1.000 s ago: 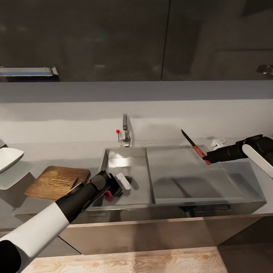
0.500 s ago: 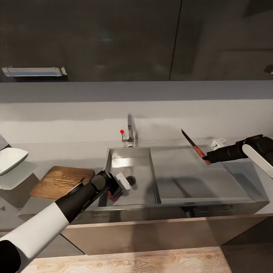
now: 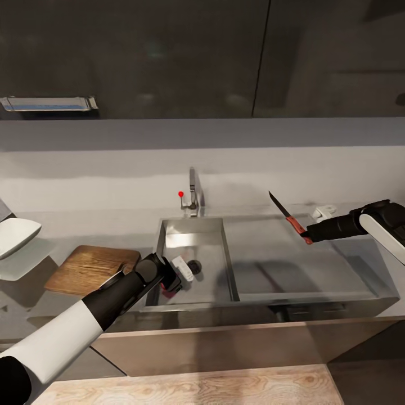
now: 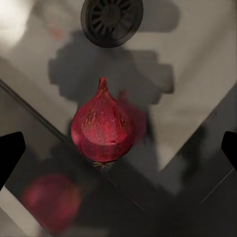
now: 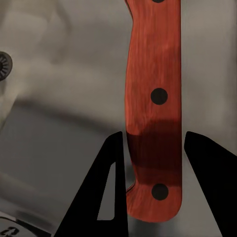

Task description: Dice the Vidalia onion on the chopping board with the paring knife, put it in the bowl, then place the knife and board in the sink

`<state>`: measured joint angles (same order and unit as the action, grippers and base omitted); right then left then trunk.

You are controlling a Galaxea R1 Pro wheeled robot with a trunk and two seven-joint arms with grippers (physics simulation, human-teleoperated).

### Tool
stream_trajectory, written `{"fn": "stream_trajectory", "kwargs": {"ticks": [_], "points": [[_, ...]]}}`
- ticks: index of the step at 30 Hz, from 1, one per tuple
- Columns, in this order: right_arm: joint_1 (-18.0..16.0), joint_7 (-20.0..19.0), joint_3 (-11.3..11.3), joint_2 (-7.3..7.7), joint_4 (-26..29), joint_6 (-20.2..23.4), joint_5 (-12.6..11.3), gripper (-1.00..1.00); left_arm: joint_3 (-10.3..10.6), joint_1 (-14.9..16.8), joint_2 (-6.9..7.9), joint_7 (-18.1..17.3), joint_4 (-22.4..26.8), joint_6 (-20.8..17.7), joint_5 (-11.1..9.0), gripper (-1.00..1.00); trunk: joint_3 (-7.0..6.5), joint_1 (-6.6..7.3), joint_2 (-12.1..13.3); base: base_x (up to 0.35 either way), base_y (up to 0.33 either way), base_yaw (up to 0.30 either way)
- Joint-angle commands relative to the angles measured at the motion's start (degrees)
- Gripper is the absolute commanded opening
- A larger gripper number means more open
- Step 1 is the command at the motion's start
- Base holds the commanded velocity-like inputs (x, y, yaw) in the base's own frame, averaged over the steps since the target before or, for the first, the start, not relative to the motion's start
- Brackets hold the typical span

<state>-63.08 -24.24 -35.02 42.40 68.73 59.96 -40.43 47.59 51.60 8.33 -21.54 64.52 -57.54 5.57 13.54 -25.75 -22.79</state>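
Reddish Vidalia onion (image 4: 102, 127) sits in the sink (image 3: 194, 228), seemingly untouched between the spread left claw (image 3: 171, 281); right claw (image 5: 153, 148) grips the paring knife (image 5: 154, 98).

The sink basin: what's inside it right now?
The Vidalia onion lies on the sink floor near the round drain. The open left gripper hovers above, hiding part of the basin in the head view.

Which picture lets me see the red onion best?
The left wrist view: the Vidalia onion sits whole and close, lying in the sink near the drain. In the head view the left hand covers most of it.
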Motion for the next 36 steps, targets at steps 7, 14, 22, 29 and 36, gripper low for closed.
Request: {"fn": "stream_trajectory", "kwargs": {"ticks": [7,14,22,29,36], "points": [[-0.12,-0.63,-0.14,0.05,0.0,0.04,0.53,-1.0,0.13,0.08,0.1,-0.5,0.14,-0.12,0.59,1.0,0.62,-0.04,-0.13,0.0,0.0,0.0],[-0.12,-0.63,-0.14,0.05,0.01,0.04,0.53,-1.0,0.13,0.08,0.11,-0.5,0.31,-0.12,0.59,1.0,1.1,-0.04,-0.13,0.0,0.0,0.0],[-0.12,-0.63,-0.14,0.05,0.0,0.04,0.53,-1.0,0.13,0.08,0.13,-0.51,0.35,-0.12,0.59,1.0,1.16,-0.04,-0.13,0.044,0.171,0.0],[-0.12,-0.63,-0.14,0.05,0.0,0.04,0.53,-1.0,0.13,0.08,0.19,-0.49,0.35,-0.12,0.59,1.0,1.2,-0.04,-0.13,0.022,0.057,0.0],[-0.12,-0.63,-0.14,0.05,0.0,0.04,0.53,-1.0,0.2,0.08,0.07,-0.47,0.3,-0.12,0.59,1.0,1.56,-0.04,-0.13,0.001,0.004,0.0]]}}
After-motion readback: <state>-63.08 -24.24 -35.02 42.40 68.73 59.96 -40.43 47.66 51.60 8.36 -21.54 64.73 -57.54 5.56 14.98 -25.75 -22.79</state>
